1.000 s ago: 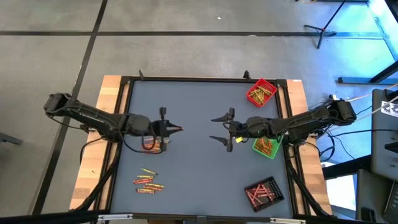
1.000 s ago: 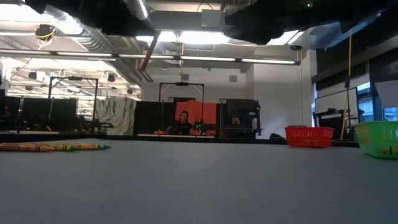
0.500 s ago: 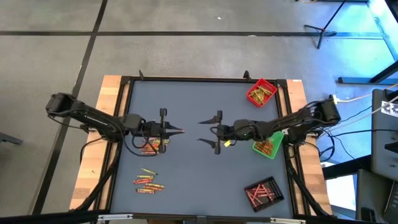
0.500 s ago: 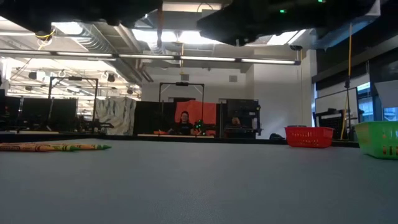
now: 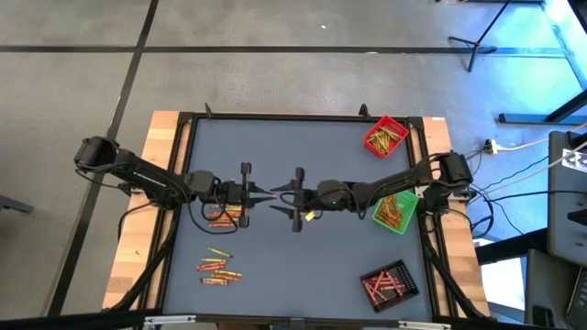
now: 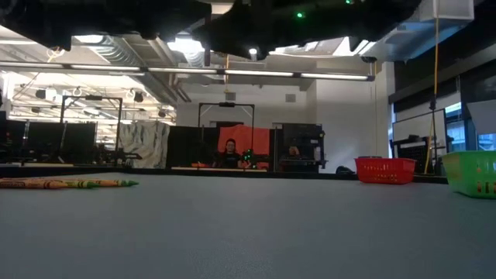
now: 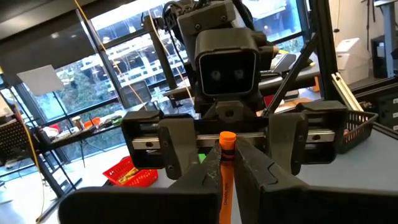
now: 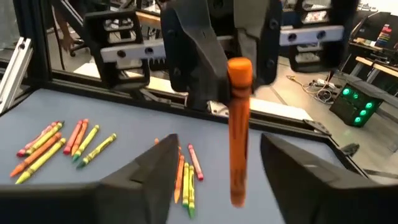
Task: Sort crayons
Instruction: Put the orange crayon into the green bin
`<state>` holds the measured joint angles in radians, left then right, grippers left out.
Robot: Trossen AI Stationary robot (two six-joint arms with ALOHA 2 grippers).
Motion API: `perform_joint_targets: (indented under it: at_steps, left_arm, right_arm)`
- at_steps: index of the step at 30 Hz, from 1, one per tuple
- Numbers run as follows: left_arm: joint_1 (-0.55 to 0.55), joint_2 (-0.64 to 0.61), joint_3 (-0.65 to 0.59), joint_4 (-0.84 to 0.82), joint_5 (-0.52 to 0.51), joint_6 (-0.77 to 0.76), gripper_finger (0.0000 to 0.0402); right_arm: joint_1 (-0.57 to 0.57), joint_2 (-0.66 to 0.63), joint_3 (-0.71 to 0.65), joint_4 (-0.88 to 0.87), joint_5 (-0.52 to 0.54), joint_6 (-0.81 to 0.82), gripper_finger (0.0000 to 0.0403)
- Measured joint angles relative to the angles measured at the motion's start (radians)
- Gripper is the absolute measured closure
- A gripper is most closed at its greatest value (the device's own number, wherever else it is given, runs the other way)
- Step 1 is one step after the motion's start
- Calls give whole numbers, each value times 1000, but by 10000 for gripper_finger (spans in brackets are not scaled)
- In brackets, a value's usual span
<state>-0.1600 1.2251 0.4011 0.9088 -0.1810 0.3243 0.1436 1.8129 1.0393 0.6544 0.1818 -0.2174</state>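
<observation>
The two arms meet nose to nose over the middle of the gray table (image 5: 303,247), well clear of the trays; the left gripper (image 5: 267,193) is pinched tight on an orange crayon (image 7: 225,168), which sticks out past its fingertips toward the other arm; the right gripper (image 5: 295,199) faces it with its fingers (image 8: 311,186) spread on either side of that crayon, not touching it as far as the right wrist view shows. Loose crayons (image 5: 218,266) lie in a small bunch on the table near the left arm's side, and another bunch (image 5: 220,214) sits right under the left gripper. Beside the right arm there's a green tray (image 5: 394,213), a red tray (image 5: 384,136) further back, and a black tray (image 5: 387,282) toward the front, all with crayons in them.
</observation>
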Motion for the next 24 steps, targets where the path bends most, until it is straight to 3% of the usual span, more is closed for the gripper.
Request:
perform_joint_targets:
  at_steps: [9, 17, 20, 24]
  left_arm:
    - [-1, 0, 0, -4, 7, -9, 389]
    - [-1, -25, 0, -56, 3, -59, 316]
    - [-4, -76, 1, -146, -37, -82, 285]
    - [-8, -160, 1, -294, -99, -89, 265]
  right_arm:
    - [0, 11, 18, 1, 0, -57, 382]
    - [4, -12, 17, -77, 22, -79, 365]
    - [15, -64, 17, -181, 71, -79, 387]
    - [48, -147, 17, -362, 161, -75, 384]
